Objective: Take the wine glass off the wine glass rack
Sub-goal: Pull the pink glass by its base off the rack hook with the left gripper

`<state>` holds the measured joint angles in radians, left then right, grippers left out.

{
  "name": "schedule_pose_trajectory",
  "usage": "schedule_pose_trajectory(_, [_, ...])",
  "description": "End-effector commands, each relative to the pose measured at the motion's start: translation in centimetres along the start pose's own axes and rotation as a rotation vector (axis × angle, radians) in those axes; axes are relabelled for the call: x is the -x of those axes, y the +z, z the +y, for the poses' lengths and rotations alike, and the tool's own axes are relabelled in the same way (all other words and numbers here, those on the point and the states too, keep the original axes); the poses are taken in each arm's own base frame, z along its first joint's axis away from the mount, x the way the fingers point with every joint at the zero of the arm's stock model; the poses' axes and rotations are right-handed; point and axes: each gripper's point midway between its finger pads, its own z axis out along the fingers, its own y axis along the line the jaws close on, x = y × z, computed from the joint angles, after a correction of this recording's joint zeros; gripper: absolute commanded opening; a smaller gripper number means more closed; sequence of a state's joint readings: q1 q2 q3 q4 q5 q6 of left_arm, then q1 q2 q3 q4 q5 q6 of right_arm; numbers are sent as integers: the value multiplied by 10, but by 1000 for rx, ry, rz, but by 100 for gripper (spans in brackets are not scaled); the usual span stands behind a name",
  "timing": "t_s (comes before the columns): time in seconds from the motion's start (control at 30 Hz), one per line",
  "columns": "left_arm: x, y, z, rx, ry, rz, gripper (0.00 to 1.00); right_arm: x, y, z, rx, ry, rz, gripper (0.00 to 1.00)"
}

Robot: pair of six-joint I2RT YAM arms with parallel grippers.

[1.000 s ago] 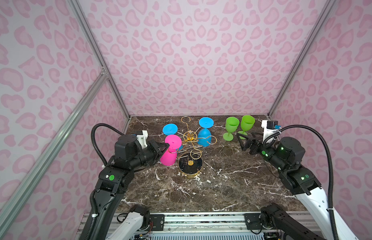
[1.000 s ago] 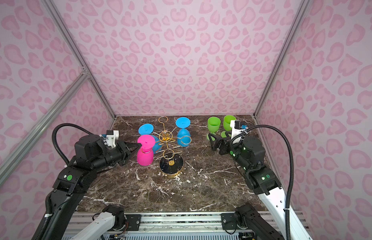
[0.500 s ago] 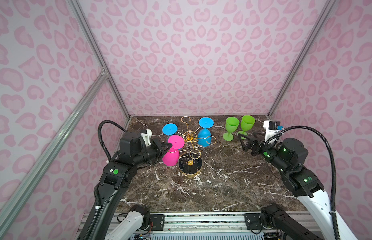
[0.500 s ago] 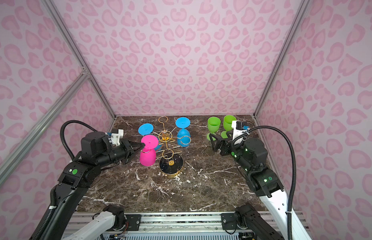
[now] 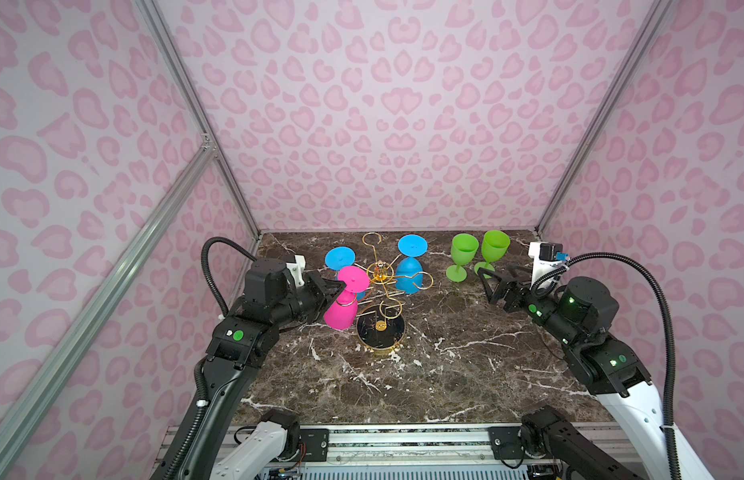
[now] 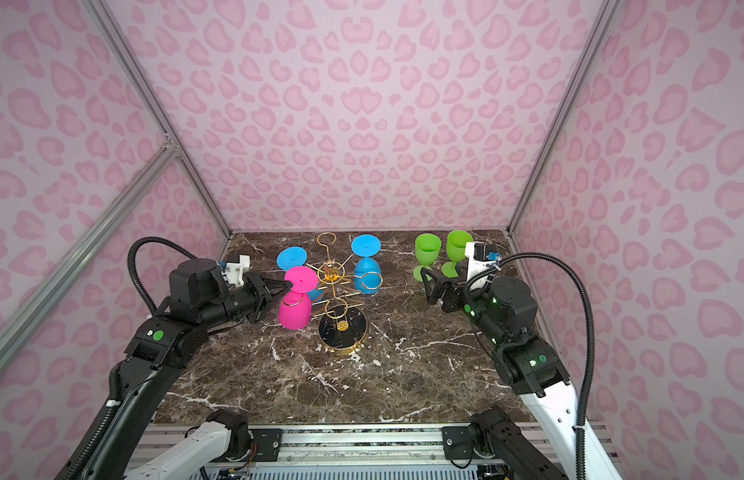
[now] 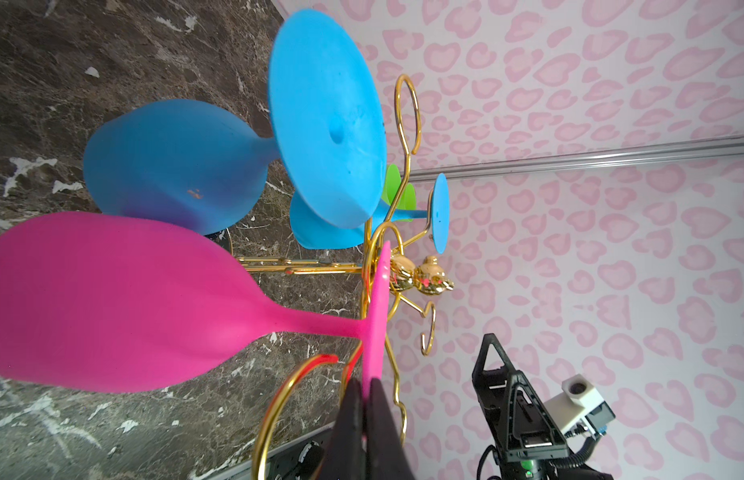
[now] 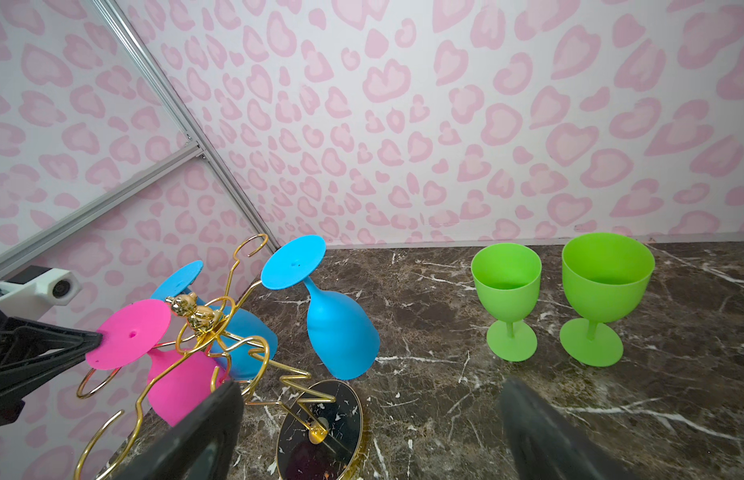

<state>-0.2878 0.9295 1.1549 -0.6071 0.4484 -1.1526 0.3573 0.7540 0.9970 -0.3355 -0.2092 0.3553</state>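
Robot lab test cell. Evidence: pink heart-print walls point(image 5: 383, 124) on aluminium frame bars point(image 5: 183, 83), marble-pattern tabletop point(image 5: 445, 374), left arm point(image 5: 237, 340) and right arm point(image 5: 603, 361) mounted by a metal rail point(image 5: 403, 440).

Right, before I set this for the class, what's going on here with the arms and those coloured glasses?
The left gripper is shut on the foot edge of the pink wine glass, which hangs upside down at the gold wine glass rack, not yet clear of it. Two blue wine glasses hang there too. The right gripper is open and empty, near two green wine glasses standing upright on the marble table.
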Motion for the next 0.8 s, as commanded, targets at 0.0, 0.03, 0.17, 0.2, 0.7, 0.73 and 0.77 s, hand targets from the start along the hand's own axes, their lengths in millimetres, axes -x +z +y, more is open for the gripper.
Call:
schedule_pose_trajectory(0.0, [9, 1, -10, -39, -4, -36, 3, 6, -2, 1, -1, -9, -19, 98])
schedule_pose_trajectory(0.03, [10, 2, -10, -40, -7, -37, 3, 5, -2, 0, -3, -9, -16, 98])
schedule_pose_trajectory(0.17, [11, 5, -10, -39, -13, -36, 3, 5, -4, -2, -9, -9, -21, 98])
schedule_pose_trajectory(0.2, [12, 6, -10, -41, -16, -36, 3, 5, -4, -2, -9, -9, -22, 98])
schedule_pose_trajectory(0.7, [14, 0, -4, -40, -40, -64, 3, 5, -4, -3, -10, -4, -24, 98])
schedule_pose_trajectory(0.73, [14, -1, -4, -41, -42, -69, 3, 5, -4, -3, -9, -4, -24, 98])
schedule_pose_trajectory(0.77, [15, -3, -4, -44, -42, -75, 3, 5, -4, -3, -8, -3, -24, 98])
